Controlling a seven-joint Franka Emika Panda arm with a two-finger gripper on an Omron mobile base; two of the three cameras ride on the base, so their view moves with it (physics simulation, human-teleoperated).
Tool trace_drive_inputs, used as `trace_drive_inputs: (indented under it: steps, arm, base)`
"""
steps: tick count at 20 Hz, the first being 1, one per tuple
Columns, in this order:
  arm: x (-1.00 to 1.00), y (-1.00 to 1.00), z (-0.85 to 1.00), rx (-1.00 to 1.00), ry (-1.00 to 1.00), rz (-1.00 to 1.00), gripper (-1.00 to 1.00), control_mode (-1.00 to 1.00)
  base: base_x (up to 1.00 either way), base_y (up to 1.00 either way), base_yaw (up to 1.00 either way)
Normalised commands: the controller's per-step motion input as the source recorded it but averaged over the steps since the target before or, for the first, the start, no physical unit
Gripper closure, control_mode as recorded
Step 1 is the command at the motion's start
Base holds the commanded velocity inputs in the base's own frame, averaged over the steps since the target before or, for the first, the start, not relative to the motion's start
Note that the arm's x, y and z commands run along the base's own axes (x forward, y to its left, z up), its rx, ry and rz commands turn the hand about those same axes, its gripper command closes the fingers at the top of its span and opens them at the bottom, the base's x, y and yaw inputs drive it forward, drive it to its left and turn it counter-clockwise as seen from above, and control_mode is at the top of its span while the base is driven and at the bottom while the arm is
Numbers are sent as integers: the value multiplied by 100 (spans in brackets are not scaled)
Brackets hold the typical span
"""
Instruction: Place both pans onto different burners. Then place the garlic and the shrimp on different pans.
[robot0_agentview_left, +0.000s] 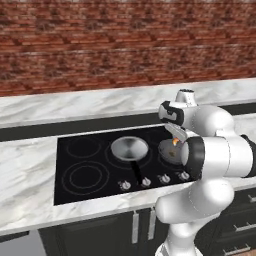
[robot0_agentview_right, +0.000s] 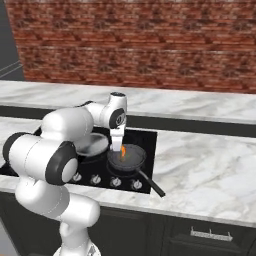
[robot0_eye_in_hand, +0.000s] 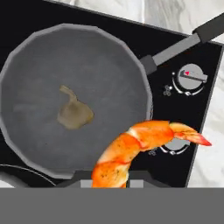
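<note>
My gripper (robot0_agentview_right: 121, 149) hangs over the darker grey pan (robot0_agentview_right: 127, 157) and is shut on the bright orange shrimp (robot0_eye_in_hand: 140, 140), which curls up from between the fingertips. The shrimp (robot0_agentview_left: 175, 142) is in the air, above the pan's near rim. The pale tan garlic (robot0_eye_in_hand: 74, 114) lies inside this grey pan (robot0_eye_in_hand: 74, 57), on the cooktop's right side. The shiny silver pan (robot0_agentview_left: 129, 148) sits on a middle burner, empty, with its black handle pointing toward the front. Two ring burners (robot0_agentview_left: 85, 177) on the left are bare.
Silver knobs (robot0_agentview_left: 145, 182) line the front of the black cooktop (robot0_agentview_left: 65, 190). The grey pan's handle (robot0_agentview_right: 152, 184) sticks out over the marble counter (robot0_agentview_right: 200, 165) to the right. A brick wall (robot0_agentview_left: 100, 45) runs behind the counter.
</note>
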Motion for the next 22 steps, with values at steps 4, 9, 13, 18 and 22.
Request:
trace_drive_inputs:
  steps: [4,9,13,18,22]
  arm:
    - [0,0,0,0,0,0,100,100]
    - [0,0,0,0,0,0,100,100]
    - [31,7,0,0,0,0,100,-100]
    - [51,35,-7,0,0,0,100,-100]
    - [66,42,-27,0,3,0,100,-100]
  base:
    - [8,67,0]
    - [43,10,0]
    - [13,0,0]
    - [0,0,0]
    - [0,0,0]
